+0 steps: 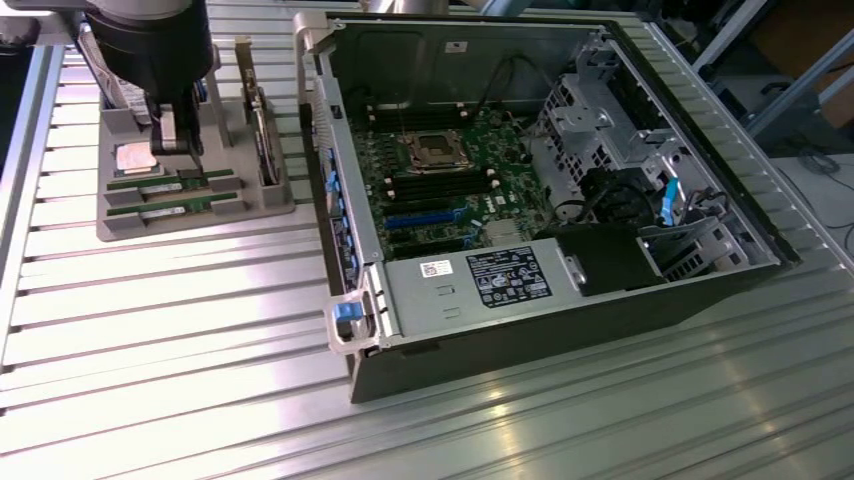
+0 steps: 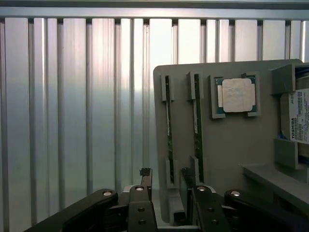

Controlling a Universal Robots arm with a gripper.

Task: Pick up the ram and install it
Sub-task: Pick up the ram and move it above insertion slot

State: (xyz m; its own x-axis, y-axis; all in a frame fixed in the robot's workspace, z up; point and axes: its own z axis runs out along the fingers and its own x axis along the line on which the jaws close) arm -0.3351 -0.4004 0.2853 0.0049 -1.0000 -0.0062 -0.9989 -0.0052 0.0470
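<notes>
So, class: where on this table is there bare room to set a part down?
Free: the table stretch between the tray, the computer case and the near edge. Crowded: the tray and the case interior.

The brand name "TOSHIBA" is printed sideways on the white paper label (image 2: pixel 300 115) of the hard drive seated in the grey plastic parts holder (image 2: pixel 227 145). The smaller print and barcode beside it cannot be read. On the grey metal power-supply box (image 1: pixel 461 295), a dark rating label (image 1: pixel 510 277) and a small white sticker (image 1: pixel 437 268) are seen, with print too fine to be read.
</notes>
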